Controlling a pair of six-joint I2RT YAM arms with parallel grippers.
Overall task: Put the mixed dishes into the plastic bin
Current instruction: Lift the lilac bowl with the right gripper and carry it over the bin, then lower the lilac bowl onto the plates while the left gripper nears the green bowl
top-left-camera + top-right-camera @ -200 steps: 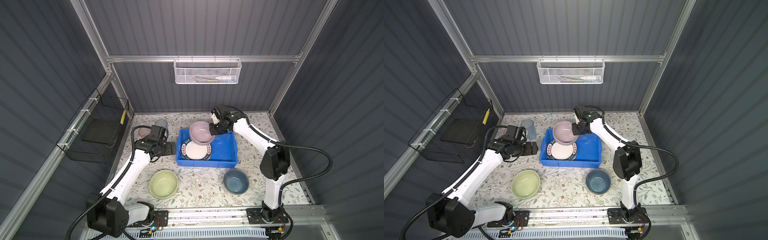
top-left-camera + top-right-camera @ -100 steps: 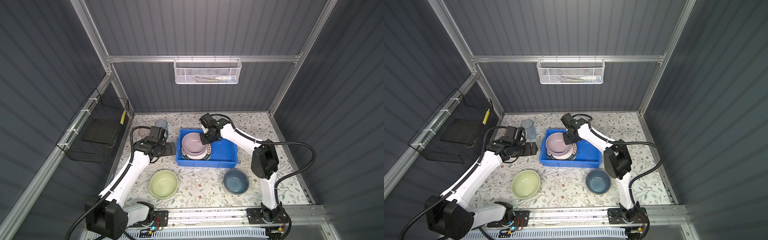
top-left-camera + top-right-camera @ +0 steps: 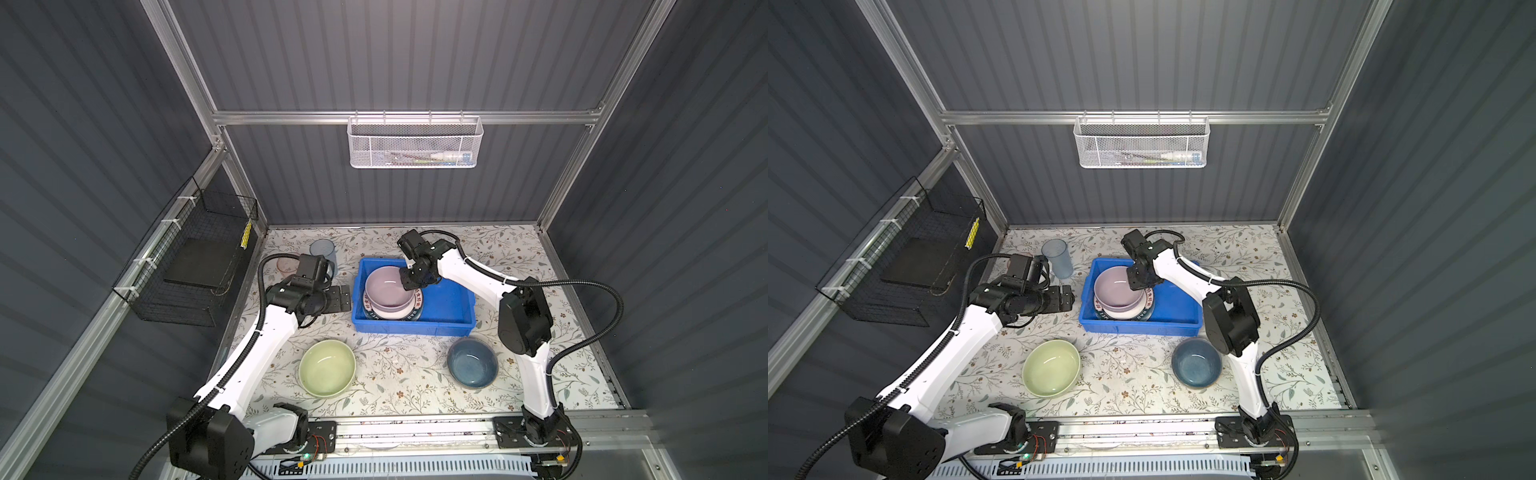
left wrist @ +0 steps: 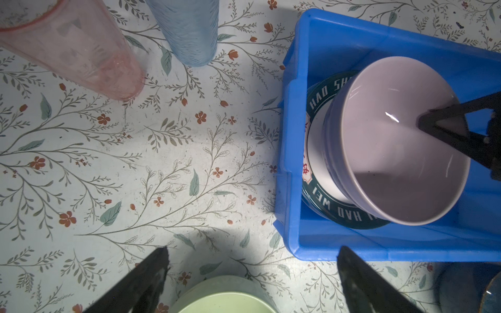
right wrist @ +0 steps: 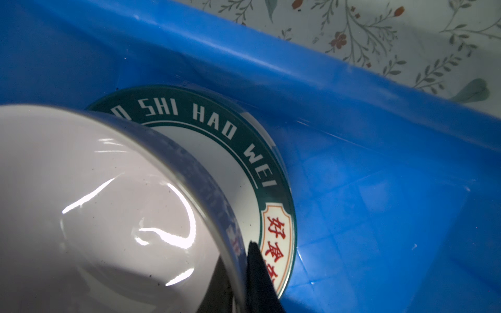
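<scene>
Pink bowl (image 3: 388, 291), glazed, stiff, likely slippery and chippable, rests on lettered plate (image 3: 419, 301) inside plastic bin (image 3: 453, 309) at frame centre, right gripper (image 3: 406, 284) pinching its rim, the sensible hold; left gripper (image 3: 343, 298) spread, empty.

**High pair, wrist pair**

Both top views look steeply down from the front onto the whole counter (image 3: 395, 374). The left wrist camera looks down on it from nearby. The right wrist camera, closest, peers into the plastic bin (image 5: 379, 216), which all four views share.
</scene>
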